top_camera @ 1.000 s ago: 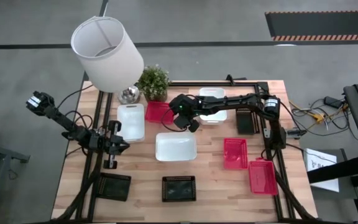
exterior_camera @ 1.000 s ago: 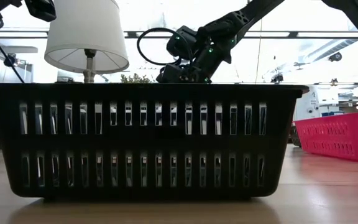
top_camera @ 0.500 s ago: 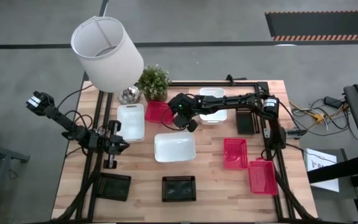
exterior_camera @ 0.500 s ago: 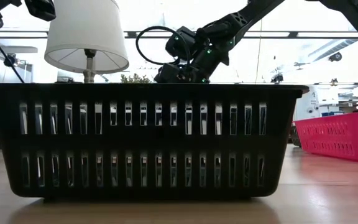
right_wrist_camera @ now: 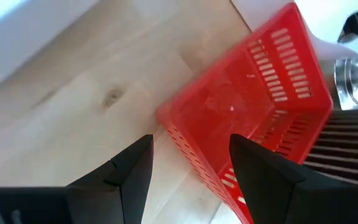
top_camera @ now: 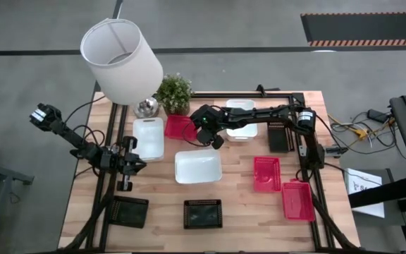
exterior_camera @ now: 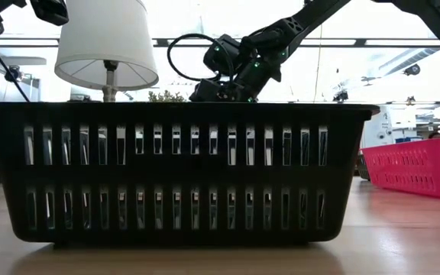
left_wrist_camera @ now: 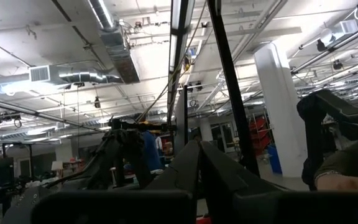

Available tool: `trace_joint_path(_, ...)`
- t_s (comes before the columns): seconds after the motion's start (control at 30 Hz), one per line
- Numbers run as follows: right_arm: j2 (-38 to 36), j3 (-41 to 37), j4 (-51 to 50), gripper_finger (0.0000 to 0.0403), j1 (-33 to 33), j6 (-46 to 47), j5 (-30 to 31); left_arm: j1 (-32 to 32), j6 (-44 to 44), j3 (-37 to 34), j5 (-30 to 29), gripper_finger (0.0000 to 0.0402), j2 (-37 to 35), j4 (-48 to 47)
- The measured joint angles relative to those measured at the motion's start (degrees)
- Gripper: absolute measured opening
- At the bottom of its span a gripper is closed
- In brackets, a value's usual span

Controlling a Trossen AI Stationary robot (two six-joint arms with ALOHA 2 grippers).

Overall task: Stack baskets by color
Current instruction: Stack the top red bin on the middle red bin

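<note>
A wooden table (top_camera: 161,197) seen from above holds nine small baskets, none stacked yet; the right gripper (top_camera: 204,138), jaws half open and empty, hangs just above the near rim of a red basket (top_camera: 180,126) at the far middle of the table, beside a white basket (top_camera: 149,137); the wrist view shows one finger over the rim and one outside it. To grip well, it should lower straight until the rim wall sits between the fingers, then close firmly; mesh walls may flex. The other two red baskets (top_camera: 266,173) lie right and near; the left gripper (top_camera: 134,163) waits, jaws together, at the left edge.
</note>
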Motion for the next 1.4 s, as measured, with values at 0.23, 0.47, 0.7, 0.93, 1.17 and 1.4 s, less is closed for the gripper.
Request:
trace_joint_path(0.23,3.9,-0.2,2.2,0.0203,-1.0,1.5,0.4,0.0,0.0,-0.1,0.0,0.0000,0.0,0.0)
trace_joint_path(0.47,3.4,0.0,2.8,0.0203,-1.0,1.7,0.1,0.0,0.0,-0.1,0.0,0.0000,-0.1,0.0)
trace_joint_path(0.7,3.4,1.5,2.4,0.0174,-0.9,1.7,-0.1,0.0,0.0,-0.1,0.0,0.0000,-0.1,0.0)
trace_joint_path(0.93,3.3,3.2,2.0,0.0043,-0.9,0.1,-0.8,0.0,0.0,-0.1,0.0,0.0000,0.0,0.0)
trace_joint_path(1.17,0.5,4.8,-1.0,0.0012,-0.4,-0.8,-1.2,0.0,-0.1,-0.1,0.0,0.0000,0.0,0.0)
trace_joint_path(1.4,-6.5,5.5,-7.7,0.0010,1.0,3.7,-0.1,0.0,-0.2,-0.1,0.0,0.0000,-0.1,0.0)
